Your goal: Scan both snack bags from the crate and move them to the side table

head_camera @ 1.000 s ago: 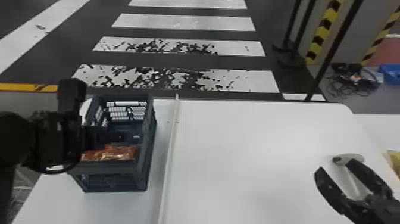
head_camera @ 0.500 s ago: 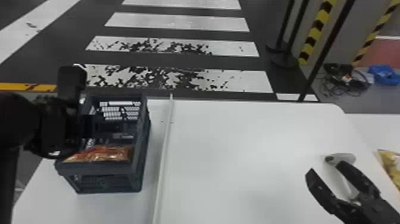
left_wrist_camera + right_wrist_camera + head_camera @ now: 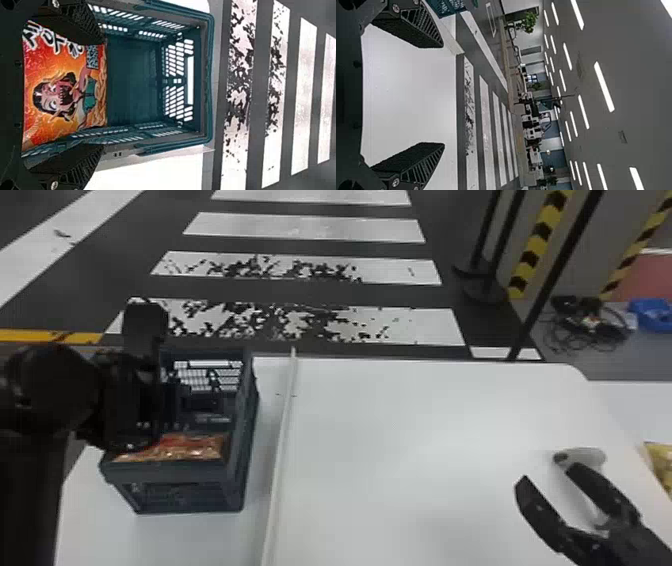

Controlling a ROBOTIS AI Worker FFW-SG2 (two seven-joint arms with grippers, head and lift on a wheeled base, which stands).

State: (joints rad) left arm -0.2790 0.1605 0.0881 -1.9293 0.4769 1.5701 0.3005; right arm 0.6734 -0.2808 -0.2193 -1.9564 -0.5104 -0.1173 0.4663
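Observation:
My left gripper (image 3: pixel 137 400) is over the left side of the dark crate (image 3: pixel 172 474). An orange-red snack bag (image 3: pixel 185 446) lies in the crate's near end. In the left wrist view, my left gripper (image 3: pixel 104 93) is open, its fingers apart on either side of the orange bag (image 3: pixel 63 91), whose printed face shows inside the crate (image 3: pixel 134 79). The open right gripper (image 3: pixel 547 476) stays above the table's right part, beside a grey-white handheld device (image 3: pixel 587 457). In the right wrist view, nothing is between the right gripper's (image 3: pixel 442 95) fingers. A yellow snack bag (image 3: pixel 661 460) shows at the right edge.
A long pale strip (image 3: pixel 282 440) runs along the white table (image 3: pixel 400 430) just right of the crate. The side table (image 3: pixel 635 402) adjoins on the right. Dark poles (image 3: pixel 555 275) stand behind the table, with cables (image 3: pixel 590 325) on the floor farther right.
The left gripper has moved rightward and a little away over the crate, relative to the crate. The head view has shifted slightly. My right gripper keeps about the same place, still open.

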